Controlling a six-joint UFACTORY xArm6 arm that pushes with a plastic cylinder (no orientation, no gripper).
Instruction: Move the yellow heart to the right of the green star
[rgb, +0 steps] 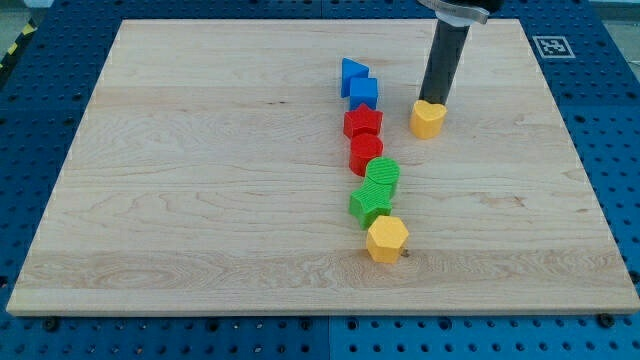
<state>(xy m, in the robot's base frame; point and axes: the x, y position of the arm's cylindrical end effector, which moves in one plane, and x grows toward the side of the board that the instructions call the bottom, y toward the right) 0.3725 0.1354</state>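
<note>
The yellow heart (428, 119) lies on the wooden board right of centre, near the view's top. My tip (433, 100) touches its upper edge, the dark rod rising toward the view's top. The green star (371, 206) lies lower, left of the heart, in a column of blocks. It touches a green round ribbed block (382, 175) above it and a yellow hexagon (387, 239) below it.
The column runs from a blue triangle (353, 75) and a blue block (364, 93) through a red star (363, 123) and a red block (366, 152) down to the green blocks. The wooden board (200, 180) rests on a blue perforated table.
</note>
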